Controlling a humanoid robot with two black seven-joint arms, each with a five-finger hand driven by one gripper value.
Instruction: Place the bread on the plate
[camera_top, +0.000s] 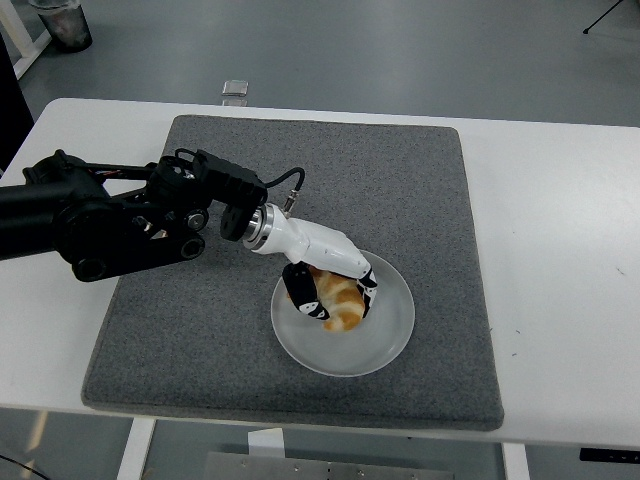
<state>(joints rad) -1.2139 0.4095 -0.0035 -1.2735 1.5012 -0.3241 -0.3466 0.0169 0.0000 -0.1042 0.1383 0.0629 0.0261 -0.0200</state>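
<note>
**On the plate: bread in the robot hand's grasp**

On the near-centre part of the grey mat sits a pale, translucent plate, and over its left half the left robot hand is curled around the bread. The bread is a golden-brown, croissant-like piece; it lies within the plate's rim, left of the plate's middle. Black fingers with white markings wrap its left and far sides, and another fingertip shows at its right edge, so the robot hand is closed on the bread. Whether the bread's underside touches the plate cannot be told from this view.

The black left arm reaches in from the left edge, low over the mat, ending in a silver wrist collar and the white hand shell. A thin black cable loops above the wrist.

The mat covers most of the white counter. Beyond the counter's far edge, a small clear object lies on the grey floor, and a dark container stands at the far left.
</note>
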